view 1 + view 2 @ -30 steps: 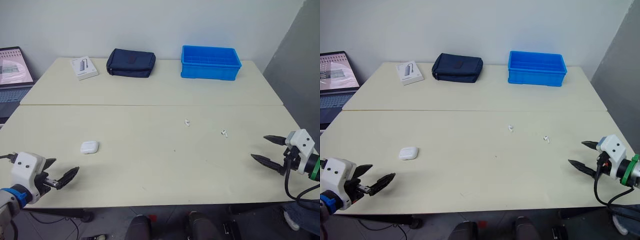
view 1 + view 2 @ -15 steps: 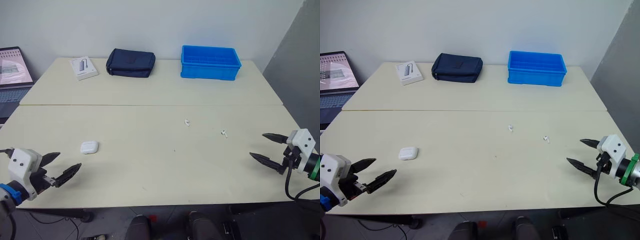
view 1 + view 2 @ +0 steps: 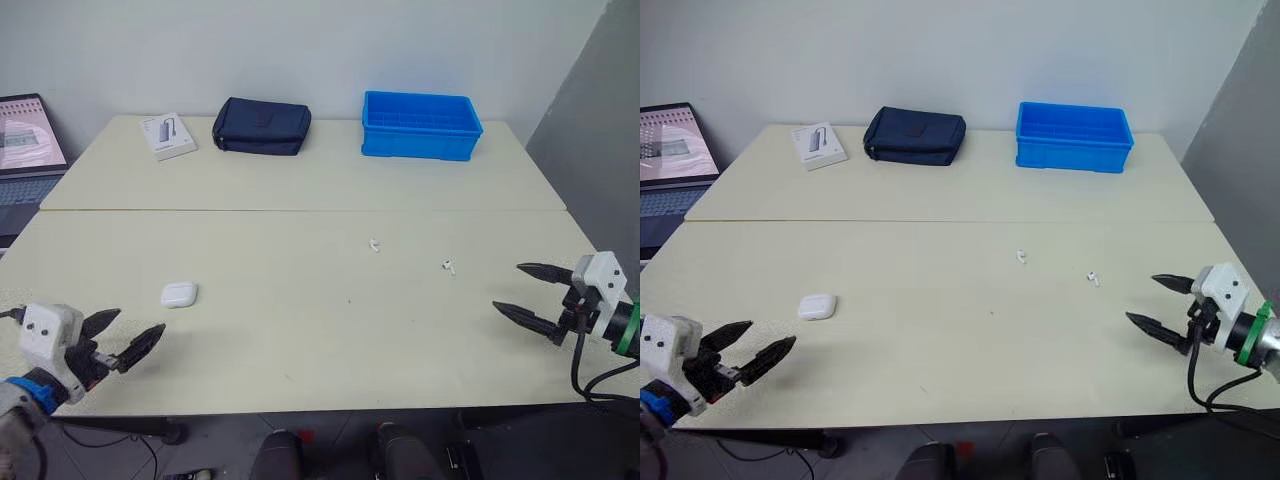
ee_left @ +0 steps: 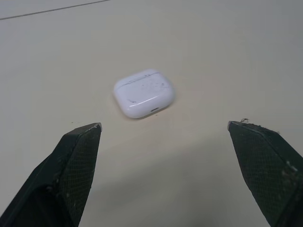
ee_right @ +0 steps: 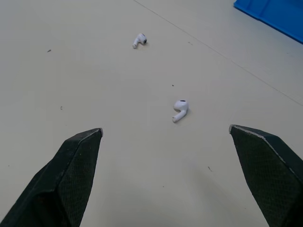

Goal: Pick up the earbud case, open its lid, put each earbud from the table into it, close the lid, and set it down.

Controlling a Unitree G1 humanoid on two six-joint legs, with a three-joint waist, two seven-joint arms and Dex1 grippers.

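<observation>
Hovering low at the near left edge of the worktop (image 3: 300, 340), the left hand (image 3: 138, 322) stands wide and empty, pointed at the closed earbud case (image 3: 179, 294) just ahead; right hand (image 3: 508, 287), wide and empty at the right edge, faces the nearer earbud (image 3: 448, 266) and farther earbud (image 3: 374, 245).

Carries 2 black, tapering, pointed fingers (image 4: 71, 175) on each arm, inner faces stamped with a fine mesh texture. Backs the left gripper (image 3: 140, 322) with a white boxy housing (image 3: 42, 335) marked by small dark dots, then a blue ring (image 3: 22, 386). Backs the right gripper (image 3: 506, 287) with a similar white block (image 3: 600, 274), a green band (image 3: 627, 337) and a looping black cable (image 3: 573, 362).
</observation>
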